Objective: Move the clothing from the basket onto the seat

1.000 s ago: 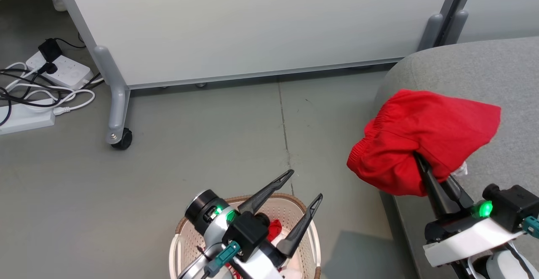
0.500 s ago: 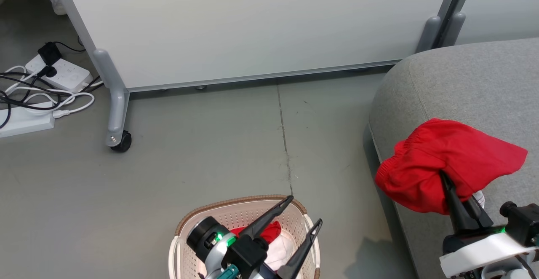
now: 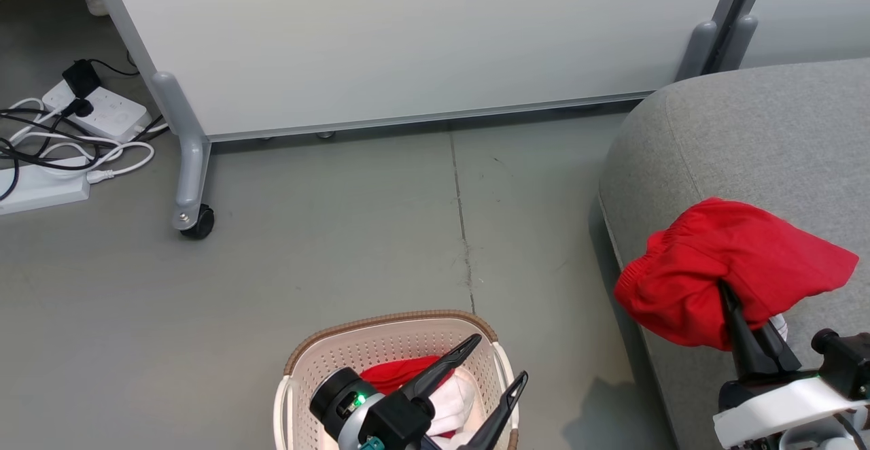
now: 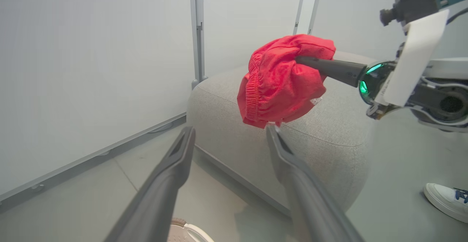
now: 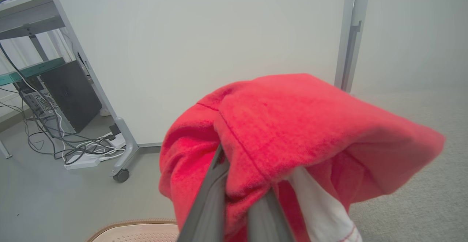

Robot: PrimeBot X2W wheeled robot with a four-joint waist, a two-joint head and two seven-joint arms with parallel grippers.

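Grey floor, perforated basket, crumpled red clothing

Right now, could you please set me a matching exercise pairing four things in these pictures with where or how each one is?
1 red garment
2 left gripper
3 basket
4 right gripper

a open, above the basket
b shut on the red garment
c on the floor, clothes inside
d held up over the sofa

Pairs: 1-d, 2-a, 3-c, 4-b.
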